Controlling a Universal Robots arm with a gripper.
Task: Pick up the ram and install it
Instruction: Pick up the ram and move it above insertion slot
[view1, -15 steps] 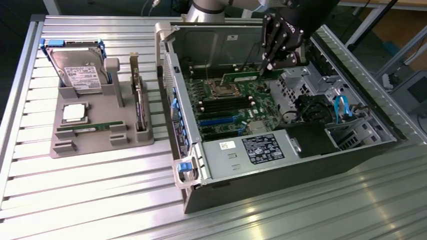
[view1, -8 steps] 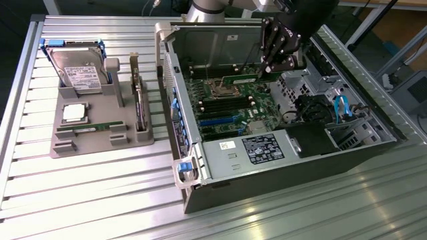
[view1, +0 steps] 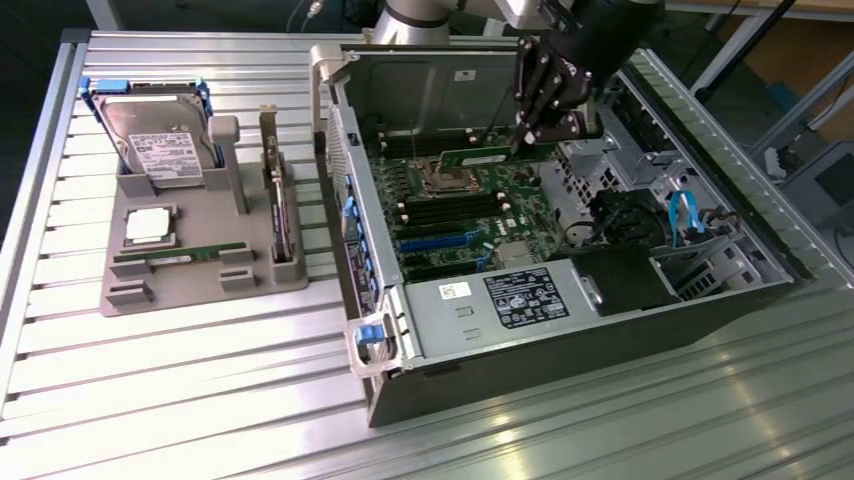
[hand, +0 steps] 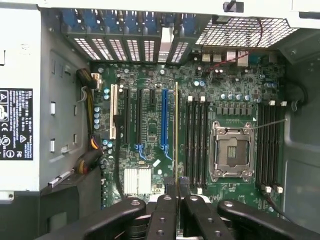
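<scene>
Finding: the black multi-fingered end effector (view1: 530, 140) is clenched on the ram (view1: 474, 157), a long, thin green circuit-board stick, and holds it part-way along inside the open grey metal computer case (view1: 414, 90). In the exterior view the ram hangs just above the green motherboard (view1: 467, 215), near the square silver processor socket (view1: 445, 180). No contact with the board is visible.

In the wrist view the ram (hand: 176, 135) stands edge-on ahead of the end effector (hand: 176, 197). It lines up between the blue expansion slot (hand: 164, 125) and a bank of black memory slots (hand: 197, 140). It is not seated.

Assessment: the stick is probably light and stiff but fragile. A grip on its flat faces part-way along, clear of the contact edge, looks sound.

The case rests on the ribbed aluminium tabletop (view1: 160, 380).
</scene>
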